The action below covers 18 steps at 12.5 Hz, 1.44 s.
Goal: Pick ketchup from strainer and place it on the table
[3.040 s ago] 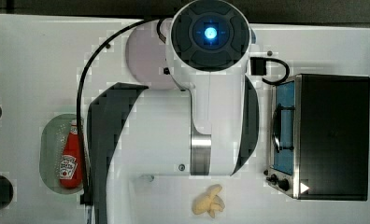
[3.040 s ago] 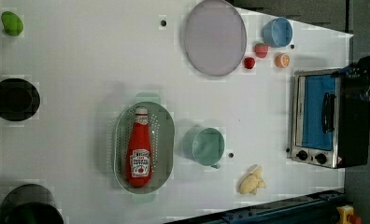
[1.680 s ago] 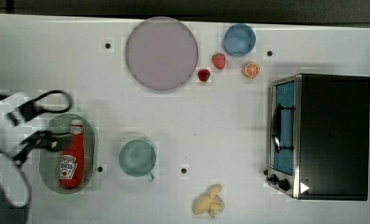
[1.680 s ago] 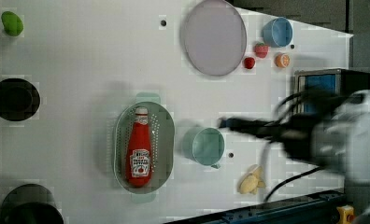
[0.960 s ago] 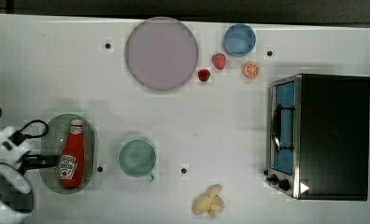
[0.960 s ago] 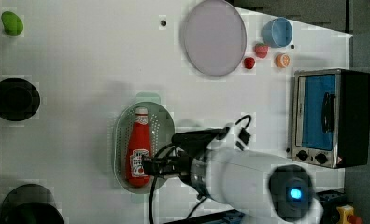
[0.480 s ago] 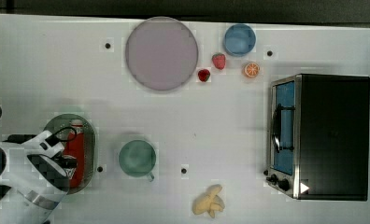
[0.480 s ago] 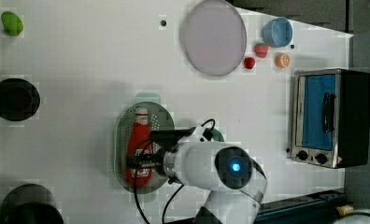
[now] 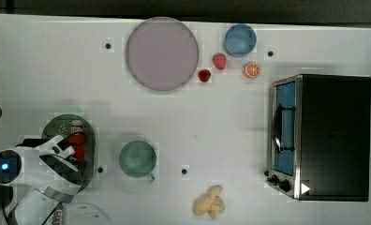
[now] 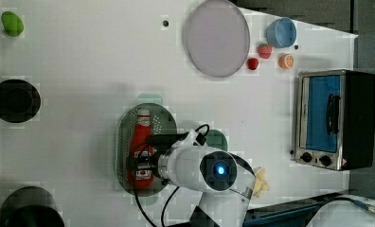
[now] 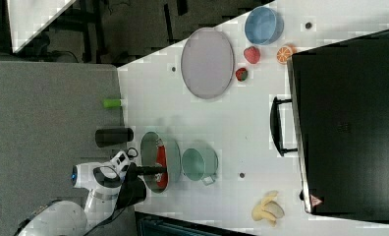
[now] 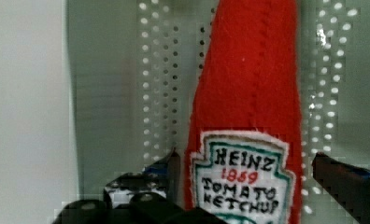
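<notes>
Because the ketchup [image 12: 248,107] lay flat on the perforated floor of the strainer [image 10: 124,146], its long axis ran along the basket's own length, with the white cap [image 10: 143,113] toward the left view's top and the labelled body toward the left view's bottom. In the wrist view the embroidered label sat between two dark fingers [image 12: 171,168], one close against one flank of the bottle and the other standing a little clear of the opposite flank. So the pincer [image 12: 262,172] straddled the bottle crosswise to that long axis, at the label end rather than at the neck. Its jaws were spread wide and gripped nothing; whether the nearer finger already touched the red cloth could not be told.

From the left view the arm's white wrist [image 10: 195,165] came in from the left view's bottom, over the strainer's rim, just beside the teal cup [image 10: 217,138]. The strainer rested on the white desk [image 10: 81,61], well apart from the grey-lilac plate [image 10: 216,38] and the toaster oven [image 10: 334,118].

Judged from this, the grasp turned on closing squarely across the bottle's width, and bare desk lay open toward the left view's top for setting it down.
</notes>
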Each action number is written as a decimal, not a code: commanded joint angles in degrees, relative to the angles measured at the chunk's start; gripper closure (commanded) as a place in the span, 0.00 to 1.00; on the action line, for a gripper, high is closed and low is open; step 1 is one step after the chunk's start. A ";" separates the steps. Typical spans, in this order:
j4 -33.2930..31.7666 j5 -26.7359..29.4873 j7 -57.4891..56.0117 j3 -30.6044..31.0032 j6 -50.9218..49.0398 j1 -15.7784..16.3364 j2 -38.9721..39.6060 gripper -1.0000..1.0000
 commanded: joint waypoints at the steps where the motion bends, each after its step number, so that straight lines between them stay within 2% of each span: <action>1: 3.09 -0.79 3.83 -1.66 1.92 1.36 1.78 0.00; 2: 3.39 -0.97 3.83 -2.31 1.93 1.83 2.37 0.04; 5: 3.72 -1.04 3.84 -2.77 2.71 2.57 2.60 0.40; 8: 3.30 0.25 3.80 -0.86 -2.10 1.31 -0.91 0.40; 12: 4.56 14.06 2.94 7.12 -7.51 -3.76 -9.53 0.40; 13: 5.34 16.11 2.52 8.66 -9.37 -4.83 -11.69 0.40; 16: 9.95 18.63 -1.74 10.33 -17.62 -6.92 -17.08 0.40; 18: 14.39 22.34 -6.59 10.23 -26.21 -7.99 -19.00 0.40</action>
